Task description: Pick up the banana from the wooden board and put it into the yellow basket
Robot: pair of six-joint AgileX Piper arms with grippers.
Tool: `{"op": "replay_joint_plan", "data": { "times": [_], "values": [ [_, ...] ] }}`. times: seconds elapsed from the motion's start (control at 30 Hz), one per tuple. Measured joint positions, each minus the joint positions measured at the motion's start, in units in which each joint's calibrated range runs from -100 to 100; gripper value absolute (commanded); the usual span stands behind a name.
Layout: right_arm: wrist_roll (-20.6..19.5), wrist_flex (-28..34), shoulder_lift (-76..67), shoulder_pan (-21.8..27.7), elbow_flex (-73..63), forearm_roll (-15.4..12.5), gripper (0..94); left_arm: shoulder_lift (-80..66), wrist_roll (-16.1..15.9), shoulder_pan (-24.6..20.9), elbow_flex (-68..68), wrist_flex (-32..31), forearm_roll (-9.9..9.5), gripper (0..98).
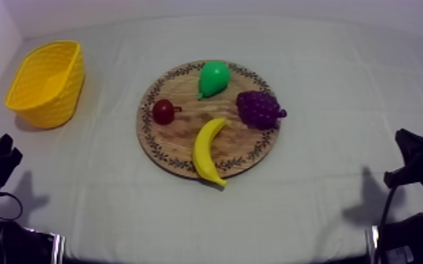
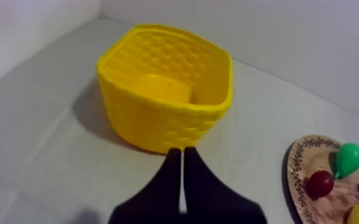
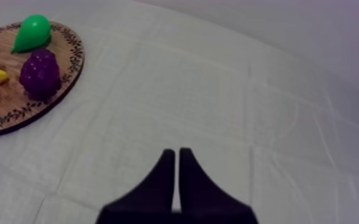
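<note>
both claws clenched empty: left gripper point(image 2: 182, 152) facing yellow basket point(image 2: 158, 128), right gripper point(image 3: 176, 154) over cloth point(image 3: 247, 89). banana point(image 1: 209, 151) at 6 o'clock on wooden board point(image 1: 179, 135), tip overhanging rim; a glancing touch could tip it off

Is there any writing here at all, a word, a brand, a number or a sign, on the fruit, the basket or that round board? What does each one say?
None: no word, brand, number or sign can be read anywhere.
The wooden board has a dark leafy pattern round its rim: ornament, not letters.
The yellow basket, banana, pear, grapes, small red fruit and cloth bear no marks.
</note>
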Motion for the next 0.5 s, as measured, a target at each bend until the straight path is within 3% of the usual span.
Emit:
{"op": "replay_joint_plan", "data": {
  "times": [0.5],
  "values": [
    [0.0,0.0,0.0,0.0,0.0,0.0,0.6,10.0,-1.1,6.8,-15.3,1.7,-0.77,0.1]
  ]
}}
